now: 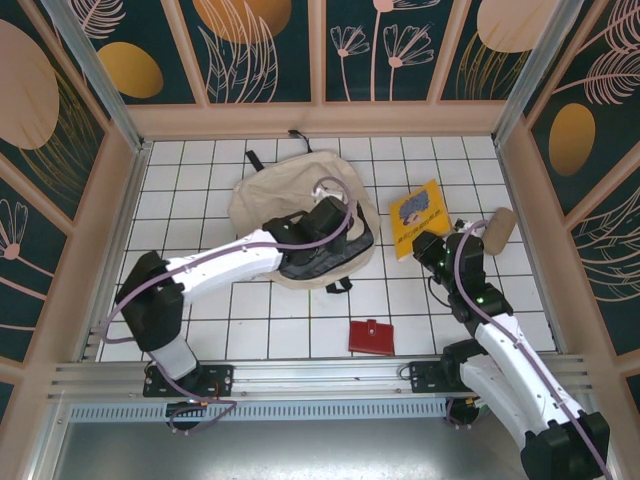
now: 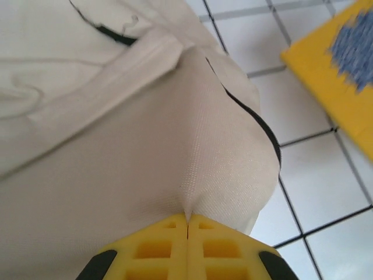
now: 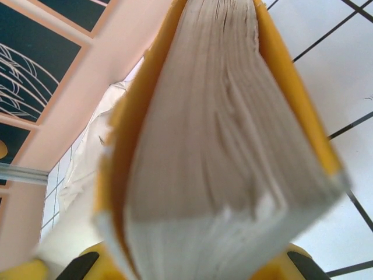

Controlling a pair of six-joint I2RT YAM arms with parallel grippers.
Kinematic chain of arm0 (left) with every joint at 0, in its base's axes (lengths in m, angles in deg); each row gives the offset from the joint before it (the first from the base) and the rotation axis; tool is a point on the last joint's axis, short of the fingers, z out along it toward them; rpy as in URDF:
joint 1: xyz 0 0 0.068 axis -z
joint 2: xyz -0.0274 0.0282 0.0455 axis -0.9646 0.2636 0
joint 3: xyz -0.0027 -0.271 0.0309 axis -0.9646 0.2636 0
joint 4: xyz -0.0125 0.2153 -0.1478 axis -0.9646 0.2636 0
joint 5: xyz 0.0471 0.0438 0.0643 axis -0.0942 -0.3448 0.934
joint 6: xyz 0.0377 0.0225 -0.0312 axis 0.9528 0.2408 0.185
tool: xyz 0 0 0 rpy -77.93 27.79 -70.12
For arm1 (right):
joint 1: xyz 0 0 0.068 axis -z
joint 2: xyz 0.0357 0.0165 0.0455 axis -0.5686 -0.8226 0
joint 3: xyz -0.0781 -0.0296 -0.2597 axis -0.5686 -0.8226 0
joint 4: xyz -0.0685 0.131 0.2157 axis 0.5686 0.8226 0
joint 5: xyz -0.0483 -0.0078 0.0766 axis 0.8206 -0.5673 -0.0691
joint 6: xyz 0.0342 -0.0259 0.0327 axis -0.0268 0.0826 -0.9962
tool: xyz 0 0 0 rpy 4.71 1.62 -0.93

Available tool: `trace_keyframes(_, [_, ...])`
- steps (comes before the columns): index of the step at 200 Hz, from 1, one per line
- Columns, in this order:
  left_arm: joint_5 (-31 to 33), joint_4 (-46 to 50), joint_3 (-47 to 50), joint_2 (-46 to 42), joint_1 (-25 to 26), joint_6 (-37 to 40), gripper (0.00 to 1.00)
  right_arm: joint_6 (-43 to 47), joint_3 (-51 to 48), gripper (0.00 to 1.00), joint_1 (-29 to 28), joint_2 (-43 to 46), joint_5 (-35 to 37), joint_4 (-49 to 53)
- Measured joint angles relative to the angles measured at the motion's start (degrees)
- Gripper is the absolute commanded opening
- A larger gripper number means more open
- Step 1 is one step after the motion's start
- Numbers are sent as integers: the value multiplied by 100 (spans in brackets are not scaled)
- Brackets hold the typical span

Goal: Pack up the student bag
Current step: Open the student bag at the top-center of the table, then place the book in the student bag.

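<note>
Left jaws together, pinching student bag (image 2: 175, 146) fabric; right jaws clamped on yellow book (image 3: 221, 146)

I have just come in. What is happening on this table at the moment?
Two robot arms are packing the student bag, which lies on the tiled table. The left end effector is shut on a pinch of the bag's beige fabric. The right end effector grips a yellow book by its near edge, to the right of the bag. The book is not yet inside. A red wallet and a tan pouch lie untouched.
</note>
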Motion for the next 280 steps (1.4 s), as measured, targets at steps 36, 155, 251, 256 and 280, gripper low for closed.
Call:
trace_keyframes(36, [39,-317,-20,-323,-396,20,0,111,-9,0,9,94,-673,17])
trace_keyframes(155, [330,-890,-328,-334,-590,24,0,-1071,-1073,0,-1178,-227,-2485,-2020])
trace_keyframes(251, [240,-890,-321,-352,-590,81,0,-1523,-861,0,-1613,-2302,-2122,-4192])
trace_keyframes(256, [238,-890,-315,-363,-590,81,0,-1547,-828,0,-1626,-2448,-2081,-4312])
trace_keyframes(280, [195,-890,-260,-424,-590,79,0,-1572,-490,0,-1703,-3062,-1882,-4623])
